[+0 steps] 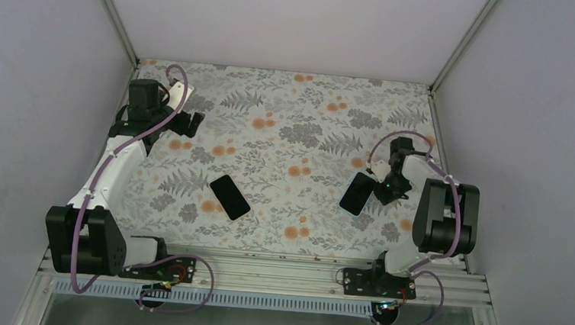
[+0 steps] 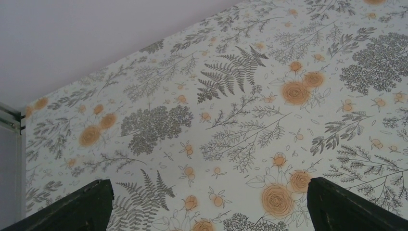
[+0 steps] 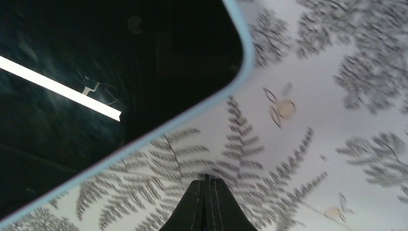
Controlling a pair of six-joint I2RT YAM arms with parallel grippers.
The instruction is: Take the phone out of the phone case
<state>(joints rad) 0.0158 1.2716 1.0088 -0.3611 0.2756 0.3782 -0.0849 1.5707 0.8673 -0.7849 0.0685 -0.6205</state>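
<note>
A phone with a dark glossy screen in a light blue case (image 1: 357,193) lies flat on the right of the flowered table. It fills the upper left of the right wrist view (image 3: 96,86). My right gripper (image 1: 379,187) is shut and empty, its tips (image 3: 207,182) low over the cloth just beside the case's long edge, apart from it. A second flat black phone-shaped slab (image 1: 230,197) lies on the left front of the table. My left gripper (image 1: 189,122) is open and empty at the far left back, over bare cloth (image 2: 207,207).
White walls stand close on the left, back and right. The aluminium rail (image 1: 261,271) with both arm bases runs along the near edge. A metal corner post (image 2: 9,118) shows at the left of the left wrist view.
</note>
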